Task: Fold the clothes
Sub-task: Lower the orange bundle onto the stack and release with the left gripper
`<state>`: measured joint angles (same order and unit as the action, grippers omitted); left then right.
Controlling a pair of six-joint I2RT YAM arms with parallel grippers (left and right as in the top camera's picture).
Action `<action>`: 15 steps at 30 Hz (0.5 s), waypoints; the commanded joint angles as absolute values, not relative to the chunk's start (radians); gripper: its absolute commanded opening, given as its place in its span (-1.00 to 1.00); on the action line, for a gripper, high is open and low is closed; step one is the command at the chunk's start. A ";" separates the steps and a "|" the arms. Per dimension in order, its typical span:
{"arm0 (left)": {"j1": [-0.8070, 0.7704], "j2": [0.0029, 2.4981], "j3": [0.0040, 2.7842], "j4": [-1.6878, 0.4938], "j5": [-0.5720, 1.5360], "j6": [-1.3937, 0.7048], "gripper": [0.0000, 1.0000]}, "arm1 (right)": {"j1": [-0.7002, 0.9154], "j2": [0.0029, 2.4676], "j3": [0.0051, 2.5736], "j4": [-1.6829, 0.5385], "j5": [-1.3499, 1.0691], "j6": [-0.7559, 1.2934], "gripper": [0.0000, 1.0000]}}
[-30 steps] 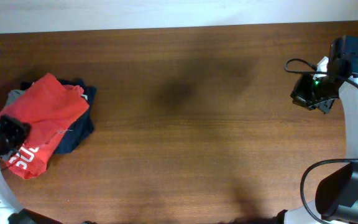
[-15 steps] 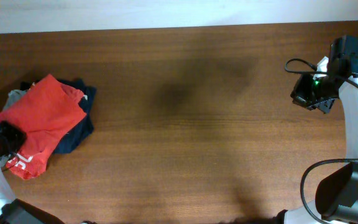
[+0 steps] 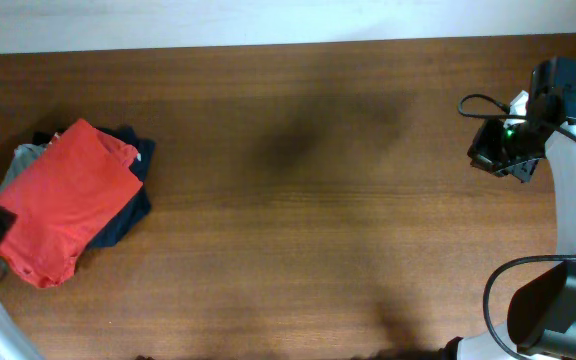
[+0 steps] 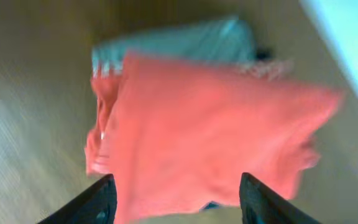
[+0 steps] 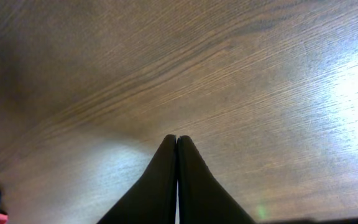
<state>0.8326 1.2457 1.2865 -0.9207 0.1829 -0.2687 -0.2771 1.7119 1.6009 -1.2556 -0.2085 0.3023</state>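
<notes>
The left pincer (image 4: pixel 178 186) stood released, its dark fingers spread well above the edge of a folded red cloth shirt (image 4: pixel 216 130), with nothing between them. That shirt lay plain side up, askew on a folded navy garment (image 3: pixel 128 210) and a grey one (image 4: pixel 179 40), at the left end of the brown wooden counter (image 3: pixel 318 200). A fingertip catching the hem could drag the fold open or topple the stack. The right pincer (image 5: pixel 177 142) was clenched, empty, well apart. The clothes to be folded were in view.

Matt orange-red cloth T-shirt (image 3: pixel 68 200) on smooth, faintly glossy brown wood table (image 3: pixel 318 200).
</notes>
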 commanded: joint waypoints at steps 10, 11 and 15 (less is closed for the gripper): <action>0.648 1.431 1.304 -0.882 0.085 -0.051 -0.87 | -0.276 1.706 1.623 -1.253 -0.210 0.292 -0.92; 0.640 1.468 1.304 -0.871 0.085 -0.051 -0.87 | -0.275 1.706 1.623 -1.254 -0.210 0.292 -0.91; 0.643 1.636 1.304 -0.785 0.084 -0.082 -0.87 | -0.275 1.706 1.623 -1.261 -0.210 0.292 -0.92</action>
